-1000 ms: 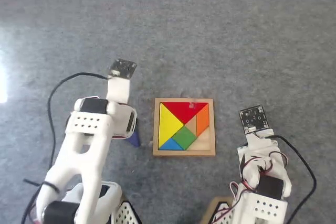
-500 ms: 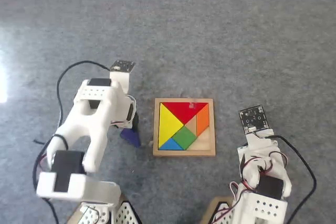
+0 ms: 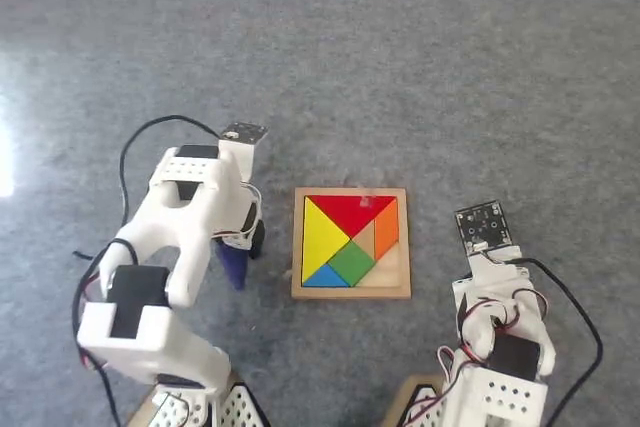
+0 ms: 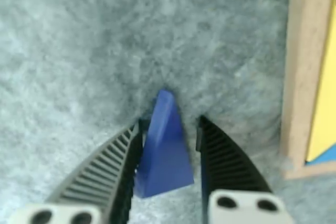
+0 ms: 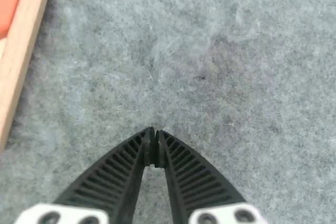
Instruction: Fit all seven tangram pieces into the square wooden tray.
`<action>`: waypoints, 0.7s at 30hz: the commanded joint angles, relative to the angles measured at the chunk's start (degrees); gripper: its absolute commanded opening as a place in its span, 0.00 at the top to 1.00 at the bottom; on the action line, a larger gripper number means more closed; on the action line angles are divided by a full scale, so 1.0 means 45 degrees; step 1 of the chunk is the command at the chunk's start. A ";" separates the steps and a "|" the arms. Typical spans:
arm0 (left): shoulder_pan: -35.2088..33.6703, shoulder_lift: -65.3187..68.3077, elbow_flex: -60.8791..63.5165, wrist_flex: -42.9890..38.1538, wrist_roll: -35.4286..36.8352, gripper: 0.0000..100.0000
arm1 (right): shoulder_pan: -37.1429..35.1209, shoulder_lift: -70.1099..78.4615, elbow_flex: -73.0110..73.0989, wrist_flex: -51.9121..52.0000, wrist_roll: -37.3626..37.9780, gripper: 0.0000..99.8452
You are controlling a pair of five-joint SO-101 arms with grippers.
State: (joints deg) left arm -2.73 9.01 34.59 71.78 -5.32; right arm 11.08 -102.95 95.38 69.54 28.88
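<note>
- Left of the tray (image 3: 350,291) in the high view, a blue piece (image 4: 164,150) lies between the open left gripper (image 4: 169,124) fingers, on grey felt (image 3: 400,77).
- Coloured pieces (image 3: 325,232) are seated in the tray.
- The left arm (image 3: 180,227) is bent over the blue piece.
- The right gripper (image 5: 153,132), fingers pressed together, is held over felt near the tray's right edge.

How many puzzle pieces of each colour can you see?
Yellow triangle: 1
Red triangle: 1
Green square: 1
Orange piece: 1
Light blue triangle: 1
Dark blue triangle: 1
Total: 6
The pale patch beside the orange may be another piece; I cannot tell.
</note>
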 commanded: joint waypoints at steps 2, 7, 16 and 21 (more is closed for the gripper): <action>0.0156 0.0488 0.0166 0.0567 -0.0195 0.88 | -0.0127 -0.0147 0.0234 0.0029 0.0000 0.98; 0.0176 0.0488 0.0147 0.0899 -0.0606 0.96 | -0.0127 -0.0147 0.0234 0.0029 0.0000 0.98; 0.0391 -0.0781 -0.1983 0.2774 -0.0625 0.99 | -0.0127 -0.0147 0.0234 0.0029 0.0000 0.98; 0.3009 -0.3360 -0.3194 0.3849 0.1211 0.99 | -0.0127 -0.0147 0.0234 0.0029 0.0000 0.98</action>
State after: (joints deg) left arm 3.08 1.98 24.48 86.64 -4.62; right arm 11.08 -102.95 95.38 69.54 28.88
